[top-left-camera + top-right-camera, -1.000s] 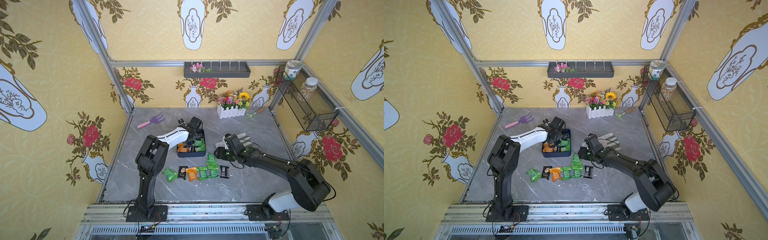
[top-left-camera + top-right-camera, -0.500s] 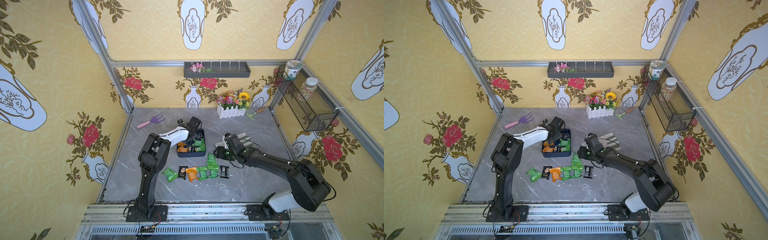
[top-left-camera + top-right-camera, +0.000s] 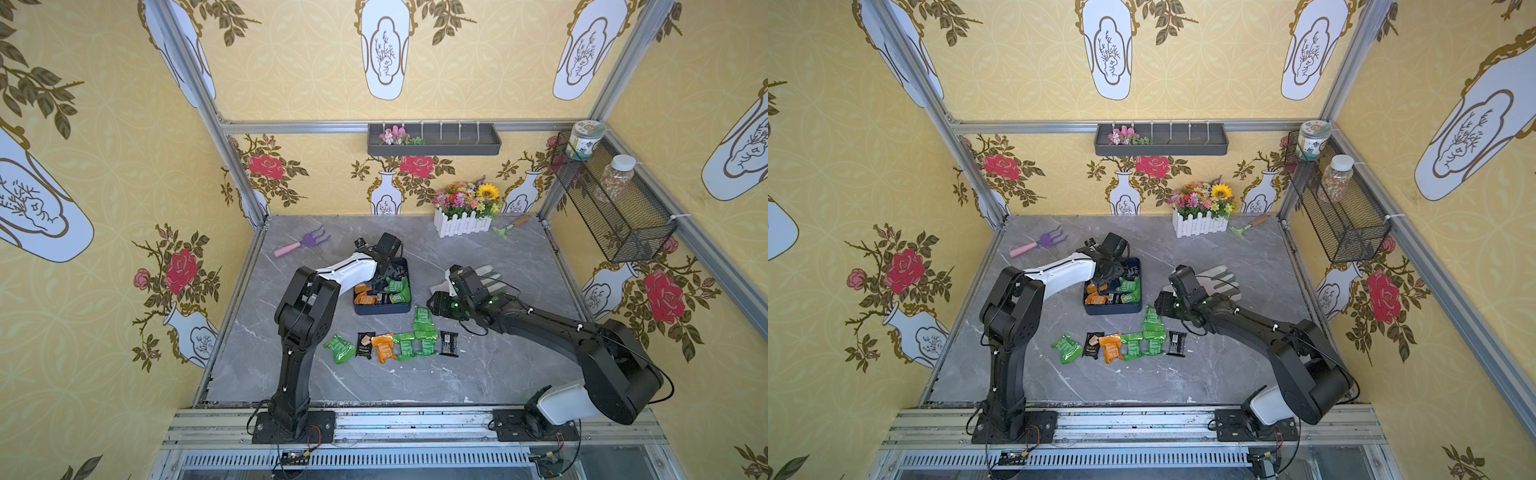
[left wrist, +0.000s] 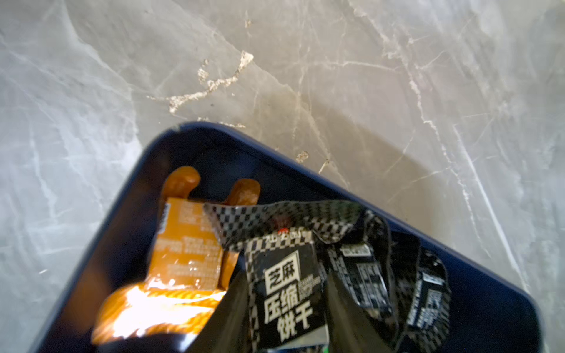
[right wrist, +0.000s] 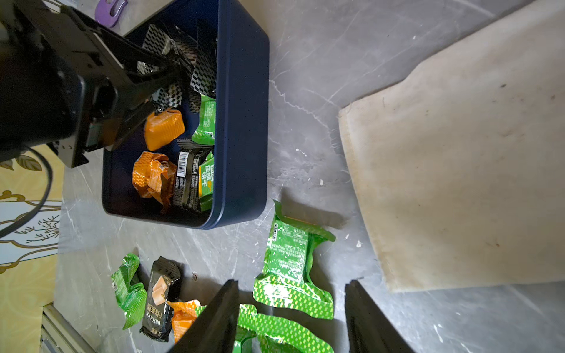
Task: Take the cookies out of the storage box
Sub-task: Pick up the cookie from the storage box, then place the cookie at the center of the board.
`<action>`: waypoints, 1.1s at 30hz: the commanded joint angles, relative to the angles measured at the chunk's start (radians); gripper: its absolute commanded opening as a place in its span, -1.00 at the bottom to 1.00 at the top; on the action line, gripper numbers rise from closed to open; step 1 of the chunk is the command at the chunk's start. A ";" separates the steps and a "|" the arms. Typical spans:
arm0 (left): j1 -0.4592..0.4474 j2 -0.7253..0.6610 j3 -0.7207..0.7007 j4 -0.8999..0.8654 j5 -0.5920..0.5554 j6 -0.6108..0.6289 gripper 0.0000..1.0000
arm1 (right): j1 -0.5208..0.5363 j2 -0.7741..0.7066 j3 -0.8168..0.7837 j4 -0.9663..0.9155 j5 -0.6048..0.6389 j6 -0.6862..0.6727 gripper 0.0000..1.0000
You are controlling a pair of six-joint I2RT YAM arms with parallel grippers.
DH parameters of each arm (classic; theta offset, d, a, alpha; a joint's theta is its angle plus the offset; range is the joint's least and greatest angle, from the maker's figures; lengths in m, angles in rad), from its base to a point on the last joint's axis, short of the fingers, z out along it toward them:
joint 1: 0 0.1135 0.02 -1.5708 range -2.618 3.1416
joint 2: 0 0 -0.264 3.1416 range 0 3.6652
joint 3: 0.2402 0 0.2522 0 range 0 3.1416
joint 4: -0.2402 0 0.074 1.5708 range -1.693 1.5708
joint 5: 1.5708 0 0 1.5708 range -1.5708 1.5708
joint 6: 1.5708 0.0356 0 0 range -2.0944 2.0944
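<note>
Tightened since a second ago, the left gripper (image 3: 381, 281), down in the blue box (image 3: 382, 310), now pinches a black cookie packet (image 4: 287, 275) whose slick foil may slip on lifting, while the right gripper (image 5: 292, 284) hovers spread above unloaded cookies (image 3: 390, 345).

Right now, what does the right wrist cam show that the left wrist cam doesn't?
Right wrist only: the left gripper inside the box, green packets in it, loose packets on the table, the glove, and the open right gripper above the table.
Left wrist only: the printed front of the black packet, close up between the left gripper's fingers.
Both: the box, the orange packets and black ones inside it, and the table.
</note>
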 commanded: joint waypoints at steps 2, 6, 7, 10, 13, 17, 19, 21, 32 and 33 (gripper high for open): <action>-0.005 -0.048 -0.026 -0.011 -0.017 0.005 -0.22 | 0.002 -0.013 0.007 -0.010 0.017 -0.010 0.18; -0.024 -0.126 -0.065 -0.012 -0.037 0.012 -0.23 | 0.004 -0.024 0.005 -0.016 0.020 -0.009 0.18; -0.028 -0.148 -0.079 -0.012 -0.038 0.011 -0.23 | 0.004 -0.026 0.007 -0.017 0.022 -0.010 0.18; -0.038 -0.212 -0.140 -0.014 -0.041 0.002 -0.24 | 0.009 -0.031 0.013 -0.024 0.027 -0.010 0.18; -0.047 -0.286 -0.216 -0.025 -0.059 -0.013 -0.24 | 0.017 -0.036 0.018 -0.028 0.035 -0.010 0.18; -0.050 -0.407 -0.324 -0.069 -0.104 -0.050 -0.24 | 0.030 -0.030 0.032 -0.037 0.042 -0.013 0.18; -0.051 -0.471 -0.380 -0.088 -0.111 -0.070 -0.24 | 0.038 -0.022 0.041 -0.039 0.047 -0.014 0.18; -0.051 -0.523 -0.433 -0.099 -0.104 -0.084 -0.24 | 0.048 -0.014 0.053 -0.042 0.052 -0.015 0.18; -0.050 -0.650 -0.640 -0.109 -0.043 -0.162 -0.24 | 0.080 0.005 0.100 -0.074 0.078 -0.024 0.18; -0.050 -0.655 -0.655 -0.103 -0.035 -0.165 -0.24 | 0.082 0.005 0.101 -0.076 0.081 -0.024 0.18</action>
